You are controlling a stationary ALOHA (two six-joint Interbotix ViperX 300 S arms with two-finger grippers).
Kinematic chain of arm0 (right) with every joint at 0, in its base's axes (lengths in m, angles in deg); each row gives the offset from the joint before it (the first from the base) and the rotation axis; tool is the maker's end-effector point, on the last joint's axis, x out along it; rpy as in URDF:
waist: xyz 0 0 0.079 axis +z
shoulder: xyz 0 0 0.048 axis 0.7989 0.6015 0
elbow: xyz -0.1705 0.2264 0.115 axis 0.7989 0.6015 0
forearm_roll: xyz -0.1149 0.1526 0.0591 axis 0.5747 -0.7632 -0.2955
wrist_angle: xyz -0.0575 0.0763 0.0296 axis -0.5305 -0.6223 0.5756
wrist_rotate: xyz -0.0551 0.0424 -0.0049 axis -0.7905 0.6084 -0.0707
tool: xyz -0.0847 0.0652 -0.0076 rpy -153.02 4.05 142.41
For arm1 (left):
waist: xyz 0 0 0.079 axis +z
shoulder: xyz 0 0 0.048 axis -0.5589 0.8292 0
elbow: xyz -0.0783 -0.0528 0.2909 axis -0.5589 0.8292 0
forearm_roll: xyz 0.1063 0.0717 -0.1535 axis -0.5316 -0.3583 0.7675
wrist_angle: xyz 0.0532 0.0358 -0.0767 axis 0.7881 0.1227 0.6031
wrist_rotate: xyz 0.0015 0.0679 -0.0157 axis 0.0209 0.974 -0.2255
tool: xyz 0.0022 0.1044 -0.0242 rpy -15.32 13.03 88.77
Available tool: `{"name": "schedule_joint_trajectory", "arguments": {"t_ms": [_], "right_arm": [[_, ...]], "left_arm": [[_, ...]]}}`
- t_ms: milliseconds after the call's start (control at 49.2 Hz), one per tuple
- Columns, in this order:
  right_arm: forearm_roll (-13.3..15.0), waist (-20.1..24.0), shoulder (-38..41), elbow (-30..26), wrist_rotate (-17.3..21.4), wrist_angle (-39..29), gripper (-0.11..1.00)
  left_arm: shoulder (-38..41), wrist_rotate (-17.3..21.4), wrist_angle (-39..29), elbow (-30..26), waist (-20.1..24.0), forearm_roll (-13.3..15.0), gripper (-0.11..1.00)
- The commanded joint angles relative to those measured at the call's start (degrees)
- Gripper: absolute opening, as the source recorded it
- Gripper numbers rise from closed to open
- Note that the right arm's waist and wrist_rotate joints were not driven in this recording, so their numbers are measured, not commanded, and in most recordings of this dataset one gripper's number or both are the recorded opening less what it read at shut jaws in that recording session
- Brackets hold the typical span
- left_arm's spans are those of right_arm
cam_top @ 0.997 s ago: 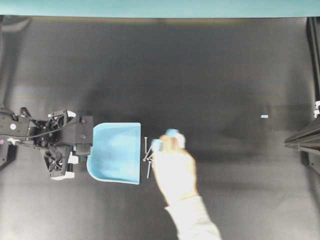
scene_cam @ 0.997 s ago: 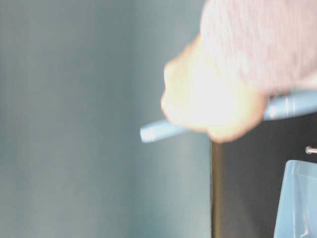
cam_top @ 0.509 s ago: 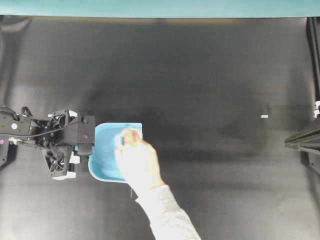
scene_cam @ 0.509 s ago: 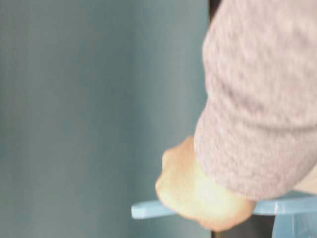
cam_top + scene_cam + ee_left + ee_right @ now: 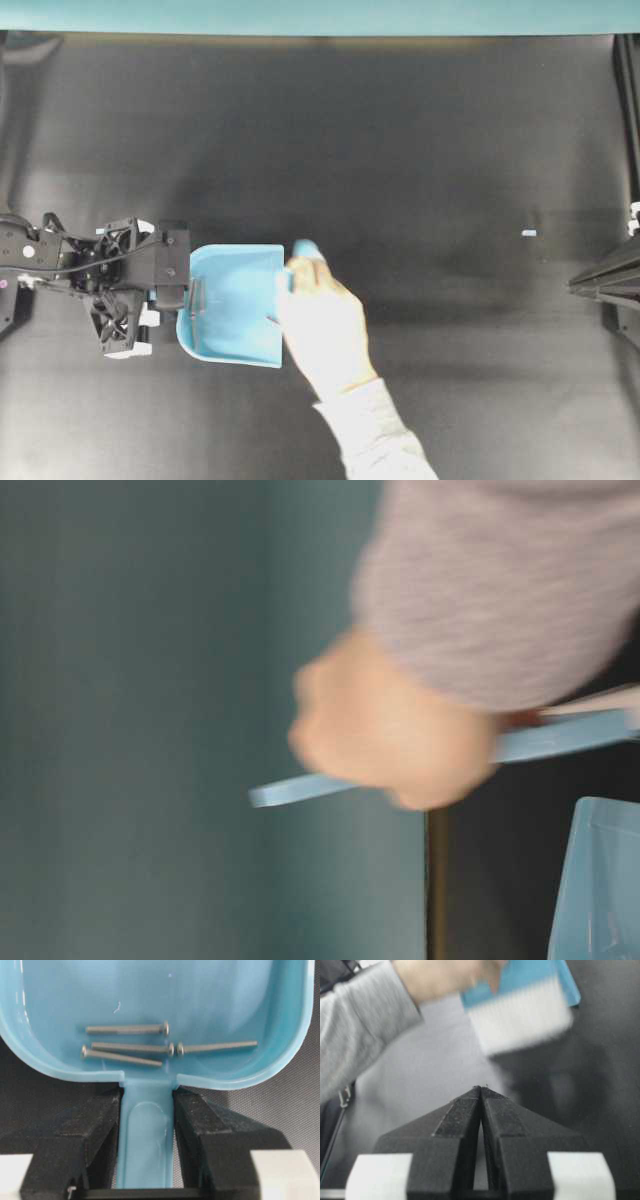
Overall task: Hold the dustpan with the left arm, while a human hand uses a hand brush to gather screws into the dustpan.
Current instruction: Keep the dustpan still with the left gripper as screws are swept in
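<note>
Since half a second ago the human hand (image 5: 322, 328) has drawn back from over the pan to its front lip; a second ago the screws lay on the table just ahead of that lip, and that spot now shows none, though the hand covers part of it

Overhead view: the dustpan (image 5: 233, 303) lies flat on the black table (image 5: 400, 140), handle toward the left gripper (image 5: 170, 282). The hand brush (image 5: 303, 250) shows only as a blue tip above the knuckles. Thin grey lines sit at the pan's rear wall and one nearer the lip

Table-level view: blurred; hand and white sleeve hold the brush handle above the pan's edge. Nothing more can be read

Left wrist view: both black fingers (image 5: 97, 1125) clamp the pan's slim handle between them, firm contact each side. Four screws (image 5: 131, 1040) rest at the back of the scoop

Right wrist view: right gripper (image 5: 481, 1094) parked, jaws closed together on nothing; brush bristles pass above it

Judgement: gathering is largely done; at least four are in, any remainder cannot be confirmed, so a final sweep may be left
</note>
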Motion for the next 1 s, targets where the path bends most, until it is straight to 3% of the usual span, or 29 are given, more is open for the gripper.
{"name": "schedule_joint_trajectory", "arguments": {"t_ms": [0, 203, 488, 976], "right_arm": [[-0.09, 0.0, 0.35, -0.35, 0.0, 0.26, 0.0], [0.0, 0.0, 0.35, -0.35, 0.0, 0.26, 0.0], [-0.09, 0.0, 0.35, -0.35, -0.09, 0.26, 0.0], [0.0, 0.0, 0.35, -0.35, 0.0, 0.26, 0.0]], "left_arm": [[-0.62, 0.09, 0.44, -0.18, 0.26, -0.09, 0.3], [-0.7, 0.0, 2.72, 0.09, 0.35, -0.09, 0.3], [-1.76, -0.79, 17.84, 5.54, 0.62, -0.18, 0.3], [-2.99, 0.09, 20.39, 7.21, 0.79, -0.09, 0.3]]}}
